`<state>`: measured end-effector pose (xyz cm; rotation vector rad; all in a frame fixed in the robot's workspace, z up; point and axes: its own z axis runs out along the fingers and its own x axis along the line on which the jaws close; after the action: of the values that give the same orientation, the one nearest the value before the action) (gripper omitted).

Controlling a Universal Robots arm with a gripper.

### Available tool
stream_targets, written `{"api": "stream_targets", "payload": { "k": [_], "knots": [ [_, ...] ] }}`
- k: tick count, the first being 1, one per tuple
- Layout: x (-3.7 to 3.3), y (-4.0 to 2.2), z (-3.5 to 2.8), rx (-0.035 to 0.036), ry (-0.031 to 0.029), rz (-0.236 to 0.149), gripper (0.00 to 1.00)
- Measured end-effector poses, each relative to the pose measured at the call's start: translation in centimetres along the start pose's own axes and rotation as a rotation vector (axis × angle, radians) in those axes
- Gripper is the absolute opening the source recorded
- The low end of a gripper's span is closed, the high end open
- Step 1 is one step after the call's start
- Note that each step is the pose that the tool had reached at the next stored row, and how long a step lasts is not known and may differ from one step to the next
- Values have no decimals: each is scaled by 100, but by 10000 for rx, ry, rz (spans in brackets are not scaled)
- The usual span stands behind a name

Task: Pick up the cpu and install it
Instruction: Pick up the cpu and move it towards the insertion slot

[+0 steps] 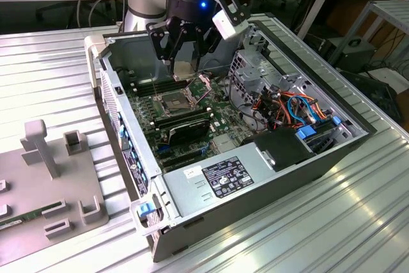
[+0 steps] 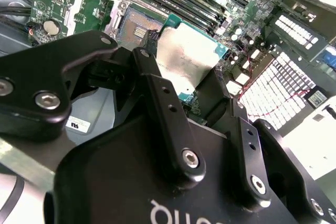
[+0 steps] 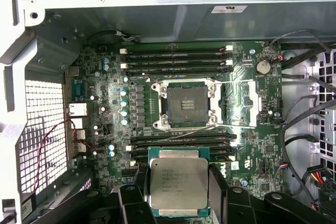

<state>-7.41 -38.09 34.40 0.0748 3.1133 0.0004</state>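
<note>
**Cpu (image 3: 177, 184) held inside the case**

The gripper (image 3: 178, 198) has its fingers closed on the cpu's edges, holding it above the motherboard (image 3: 105, 93) inside the computer case (image 1: 121, 113), near the open socket (image 3: 186, 106), apparently beside rather than over it.

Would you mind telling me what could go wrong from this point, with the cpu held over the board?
1. The cpu hangs above the motherboard, held by its edges in the jaws; a slip could drop it onto the board.
2. The socket lies open; a tilted or misaligned descent might damage its contacts.
3. Memory slots flank the socket closely, so the jaws could strike them.
</note>
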Motion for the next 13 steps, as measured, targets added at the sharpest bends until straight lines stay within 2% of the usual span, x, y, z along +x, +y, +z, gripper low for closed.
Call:
{"api": "stream_targets", "payload": {
  "k": [1, 3, 13],
  "knots": [
    [-106, 5, 69, 0, -1, -7, 55],
    [-134, 56, 113, -9, -18, -274, 55],
    [-134, 60, 116, -9, -17, -318, 55]
  ]
}}
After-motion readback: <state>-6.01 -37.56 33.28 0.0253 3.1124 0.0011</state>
